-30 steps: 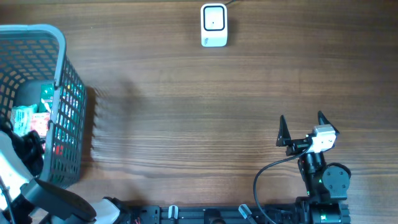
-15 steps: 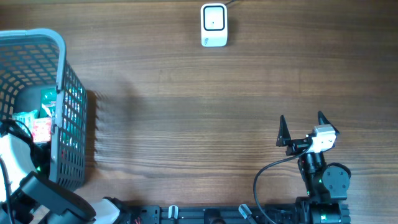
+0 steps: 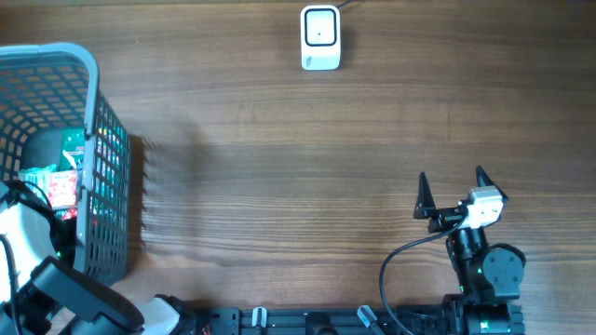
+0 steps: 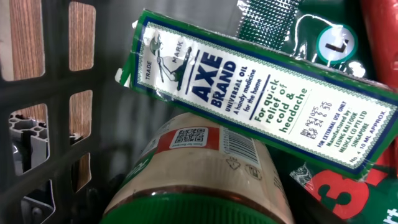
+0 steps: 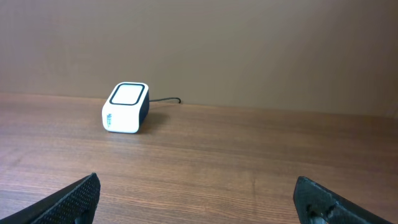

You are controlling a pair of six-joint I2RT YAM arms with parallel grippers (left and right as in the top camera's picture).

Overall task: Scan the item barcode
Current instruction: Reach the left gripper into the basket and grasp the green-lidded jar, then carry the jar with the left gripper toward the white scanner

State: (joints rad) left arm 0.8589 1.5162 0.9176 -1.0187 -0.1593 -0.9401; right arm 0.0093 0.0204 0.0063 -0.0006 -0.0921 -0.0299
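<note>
A grey mesh basket (image 3: 91, 70) at the table's left edge holds several packs. My left arm (image 3: 20, 231) reaches into it from the near side. In the left wrist view a beige jar (image 4: 205, 165) with a green lid (image 4: 186, 213) and a QR label fills the bottom, very close to the camera. A green and white Axe Brand box (image 4: 249, 93) lies slanted across it. No left fingers show, so their state is hidden. The white scanner (image 3: 320, 37) stands at the far middle, also the scanner (image 5: 125, 107) in the right wrist view. My right gripper (image 3: 452, 175) rests open at the near right, holding nothing.
A red and green pack (image 4: 339, 190) lies beside the jar, and the basket wall (image 4: 56, 93) closes the left side. Green and red packs (image 3: 63, 172) show through the mesh from above. A cable runs from the right arm's base (image 3: 484, 270).
The left arm has shifted a little inside the basket, and the basket has moved slightly with it. The right arm has stayed still.
</note>
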